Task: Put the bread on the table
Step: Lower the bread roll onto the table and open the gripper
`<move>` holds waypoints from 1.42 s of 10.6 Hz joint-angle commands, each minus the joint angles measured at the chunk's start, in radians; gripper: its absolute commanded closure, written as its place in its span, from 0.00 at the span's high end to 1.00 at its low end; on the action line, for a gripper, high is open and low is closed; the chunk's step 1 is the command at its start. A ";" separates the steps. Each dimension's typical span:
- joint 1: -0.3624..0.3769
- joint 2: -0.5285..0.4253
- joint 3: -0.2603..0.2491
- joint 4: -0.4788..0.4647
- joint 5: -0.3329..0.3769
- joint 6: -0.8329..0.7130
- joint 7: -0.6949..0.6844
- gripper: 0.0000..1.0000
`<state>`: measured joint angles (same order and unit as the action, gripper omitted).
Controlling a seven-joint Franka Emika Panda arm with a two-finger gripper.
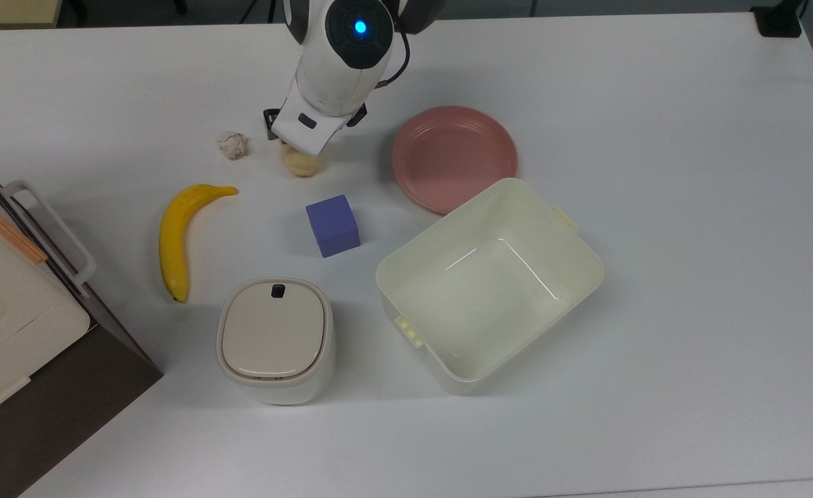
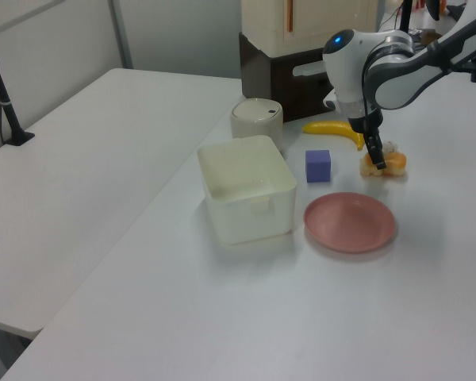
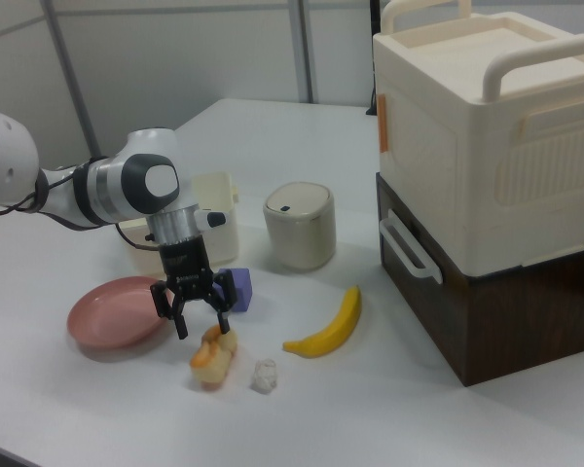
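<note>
Golden-brown bread (image 3: 214, 357) is lying on the white table (image 1: 655, 138), in the bare patch between the paper ball (image 1: 231, 144) and the pink plate (image 1: 453, 158), with the purple cube (image 1: 332, 225) just nearer the top view's bottom. Gripper (image 3: 196, 316) is standing directly over it, fingers spread wide in the right view, straddling the roll's upper end rather than pinching it. Roll is sitting flat with nothing holding it, so it looks released. Spot seems chosen for open surface: off the plate, outside the cream tub (image 1: 489, 283), apart from the banana (image 1: 180, 235) and the lidded canister (image 1: 274, 339). Judging the placing as essentially done; what remains is a straight lift, since the fingertips are hanging close enough to nudge the roll sideways.
</note>
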<state>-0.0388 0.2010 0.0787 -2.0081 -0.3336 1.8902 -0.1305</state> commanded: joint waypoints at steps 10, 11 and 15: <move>-0.061 -0.167 -0.005 0.357 0.231 -0.181 0.170 1.00; -0.065 -0.193 -0.010 0.365 0.241 -0.174 0.172 1.00; -0.104 -0.262 -0.077 0.416 0.471 -0.224 0.180 1.00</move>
<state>-0.1371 -0.0198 0.0410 -1.6118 0.0430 1.7314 0.0369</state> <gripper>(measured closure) 0.000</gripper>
